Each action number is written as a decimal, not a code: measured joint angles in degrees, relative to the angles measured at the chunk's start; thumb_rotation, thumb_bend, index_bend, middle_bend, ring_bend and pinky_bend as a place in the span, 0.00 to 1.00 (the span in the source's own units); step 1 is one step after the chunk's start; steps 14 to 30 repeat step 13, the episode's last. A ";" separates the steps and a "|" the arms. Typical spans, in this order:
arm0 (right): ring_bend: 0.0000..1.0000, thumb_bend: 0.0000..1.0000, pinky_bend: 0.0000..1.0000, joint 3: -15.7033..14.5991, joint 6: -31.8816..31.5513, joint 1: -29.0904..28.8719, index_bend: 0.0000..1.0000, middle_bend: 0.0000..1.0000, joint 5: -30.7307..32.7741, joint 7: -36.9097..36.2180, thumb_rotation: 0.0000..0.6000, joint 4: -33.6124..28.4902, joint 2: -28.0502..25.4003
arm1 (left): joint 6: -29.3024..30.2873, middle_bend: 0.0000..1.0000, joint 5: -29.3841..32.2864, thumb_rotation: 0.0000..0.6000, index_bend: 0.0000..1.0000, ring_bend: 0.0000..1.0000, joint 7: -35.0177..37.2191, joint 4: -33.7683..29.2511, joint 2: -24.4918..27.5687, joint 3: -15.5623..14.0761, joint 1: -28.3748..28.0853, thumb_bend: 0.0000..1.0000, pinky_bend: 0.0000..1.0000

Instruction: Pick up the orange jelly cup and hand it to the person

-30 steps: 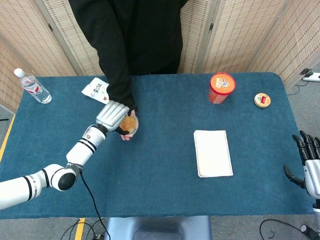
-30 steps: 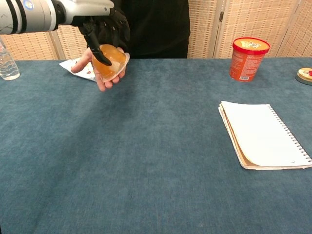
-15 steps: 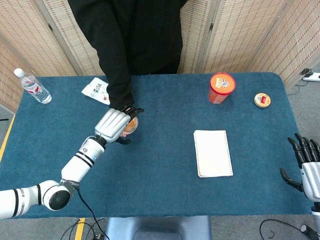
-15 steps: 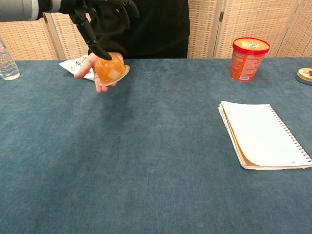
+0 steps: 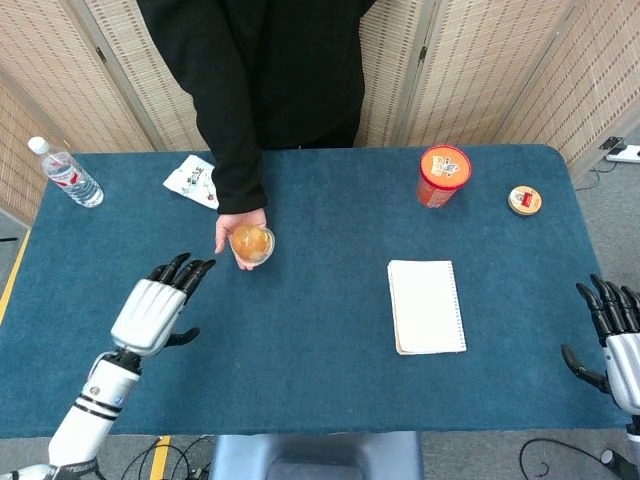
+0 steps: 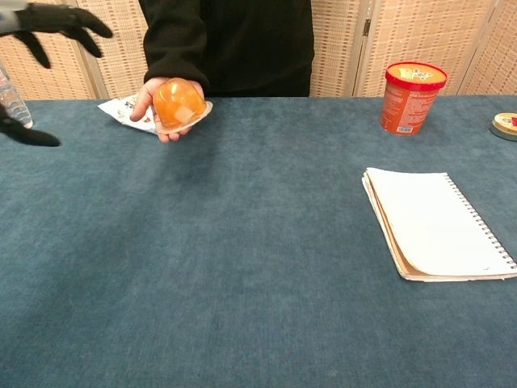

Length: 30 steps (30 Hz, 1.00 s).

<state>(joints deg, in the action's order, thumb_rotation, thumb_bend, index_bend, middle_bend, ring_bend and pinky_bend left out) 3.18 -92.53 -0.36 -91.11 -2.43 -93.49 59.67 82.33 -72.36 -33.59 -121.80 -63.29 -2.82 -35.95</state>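
The orange jelly cup point(image 5: 251, 243) point(image 6: 179, 104) lies in the person's upturned palm point(image 5: 232, 228) above the blue table point(image 5: 320, 330). My left hand point(image 5: 156, 305) point(image 6: 36, 48) is open with fingers spread, low and to the left of the cup, well apart from it and holding nothing. At the table's right front edge my right hand point(image 5: 612, 335) is open with its fingers pointing up, shown only in the head view.
A white spiral notebook point(image 5: 426, 306) point(image 6: 436, 224) lies right of centre. An orange tub point(image 5: 442, 175) point(image 6: 412, 97) and a small round tin point(image 5: 524, 200) stand at the back right. A water bottle point(image 5: 66, 172) is at the back left, a white packet point(image 5: 191, 180) near the person's arm.
My left hand has let go of the jelly cup and pulled back toward the table's front left. The cup now sits in the person's palm. My right hand barely moved.
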 measured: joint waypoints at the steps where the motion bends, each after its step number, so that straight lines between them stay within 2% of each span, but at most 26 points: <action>1: 0.00 0.25 0.00 0.00 0.20 -0.07 0.02 0.00 0.07 0.65 1.00 -0.08 0.20 | 3.12 0.18 -4.04 1.00 0.10 0.10 1.68 1.87 -0.22 -1.81 3.29 0.18 0.28; 4: 0.00 0.25 0.00 0.15 1.16 -0.39 0.02 0.00 0.86 2.96 1.00 -0.42 1.01 | 10.83 0.12 -11.20 1.00 0.06 0.03 6.98 8.53 -0.94 -5.15 11.63 0.18 0.24; 6: 0.00 0.25 0.00 0.34 1.98 -0.70 0.02 0.00 1.67 4.70 1.00 -0.61 1.61 | 14.47 0.09 -12.90 1.00 0.04 0.01 11.66 13.74 -1.55 -6.46 16.30 0.18 0.23; 13: 0.00 0.25 0.00 1.59 5.45 -2.25 0.02 0.00 5.81 10.02 1.00 -1.13 3.60 | 18.88 0.03 -11.19 1.00 0.01 0.00 28.34 27.78 -3.78 -6.86 24.88 0.18 0.21; 30: 0.00 0.25 0.00 1.59 5.45 -2.25 0.02 0.00 5.81 10.02 1.00 -1.13 3.60 | 18.88 0.03 -11.19 1.00 0.01 0.00 28.34 27.78 -3.78 -6.86 24.88 0.18 0.21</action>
